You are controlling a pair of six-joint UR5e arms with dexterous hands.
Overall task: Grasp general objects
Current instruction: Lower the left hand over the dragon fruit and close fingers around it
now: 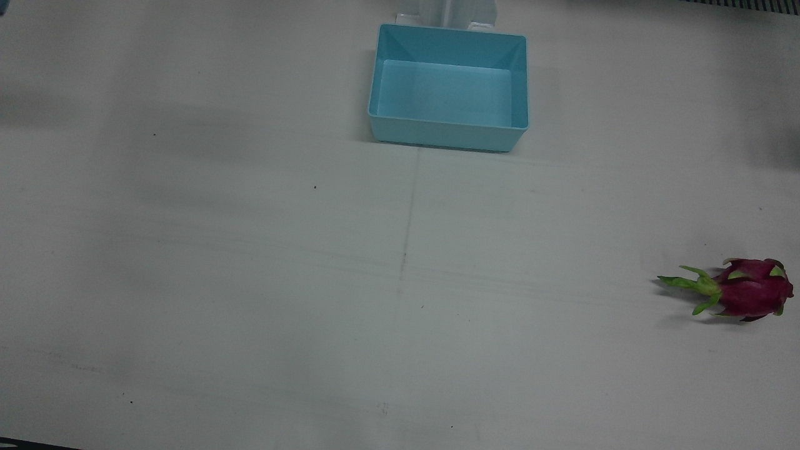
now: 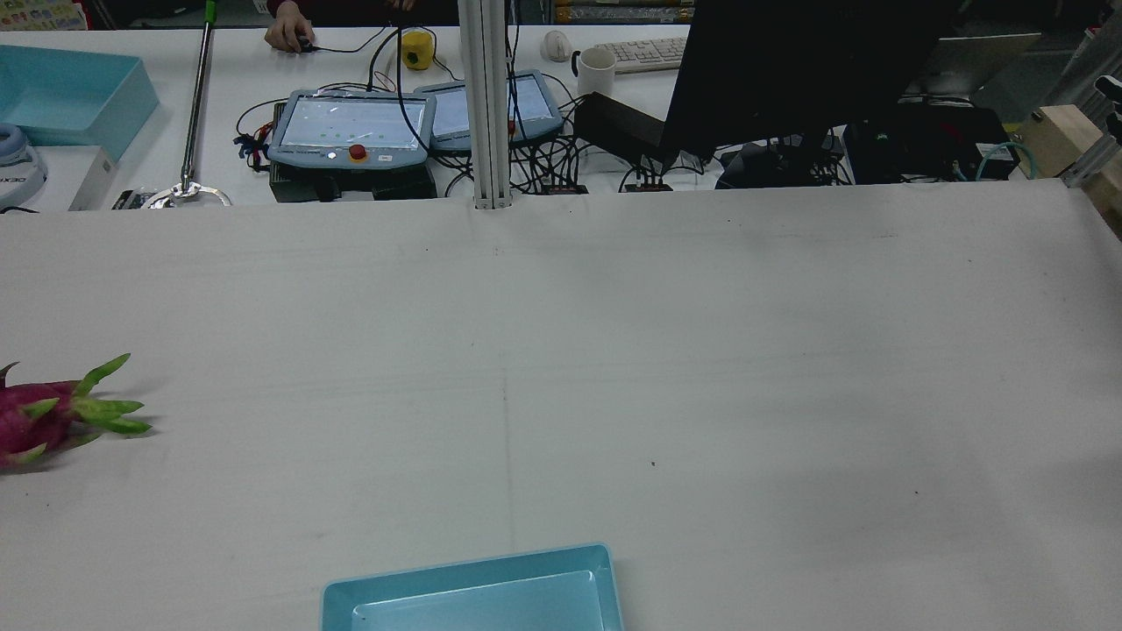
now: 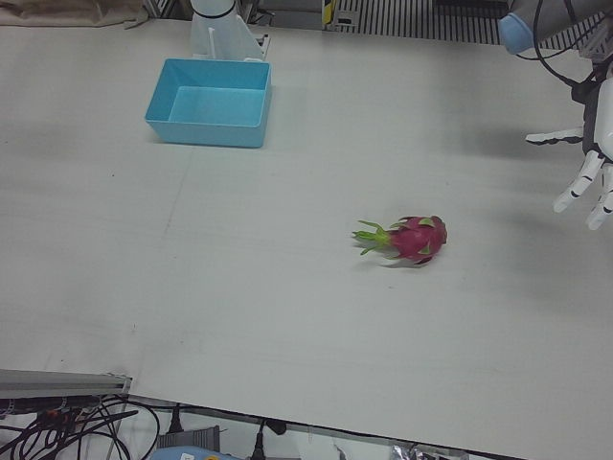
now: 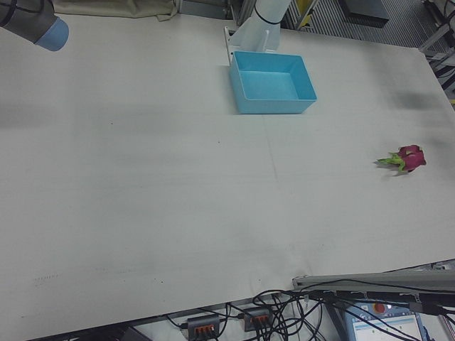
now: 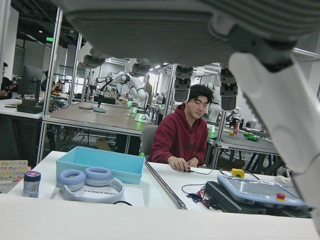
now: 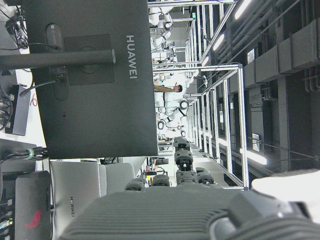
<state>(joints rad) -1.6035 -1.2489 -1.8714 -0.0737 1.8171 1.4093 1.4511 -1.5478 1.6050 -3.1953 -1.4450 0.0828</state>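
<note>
A magenta dragon fruit with green scales lies on its side on the white table, far over on my left arm's side. It also shows in the rear view, the left-front view and the right-front view. My left hand hangs open with fingers spread, above the table and well apart from the fruit, toward the table's outer edge. Its underside fills the top of the left hand view. My right hand shows only in its own view, fingers extended, holding nothing.
An empty light-blue bin stands at the robot-side middle of the table, also in the rear view, the left-front view and the right-front view. My right arm's elbow is at the far corner. Operators' desk with pendants lies beyond.
</note>
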